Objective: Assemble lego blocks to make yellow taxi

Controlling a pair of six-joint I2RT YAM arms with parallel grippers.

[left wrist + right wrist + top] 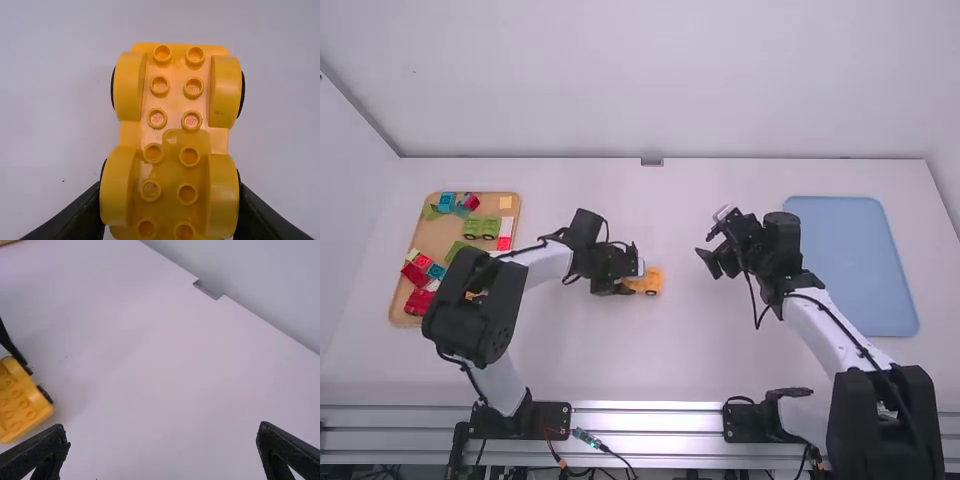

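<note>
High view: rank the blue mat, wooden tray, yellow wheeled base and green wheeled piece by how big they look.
Blue mat
Wooden tray, partly hidden
Yellow wheeled base and green wheeled piece: too alike to rank, as the base is partly covered.

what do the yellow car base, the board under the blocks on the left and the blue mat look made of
Yellow car base: hard, glossy moulded plastic, going by its crisp round studs and bright highlights.
Board: probably wood or bamboo, from its tan colour and rounded corners; cork can't be ruled out.
Blue mat: flat and matte, perhaps plastic or silicone.
</note>
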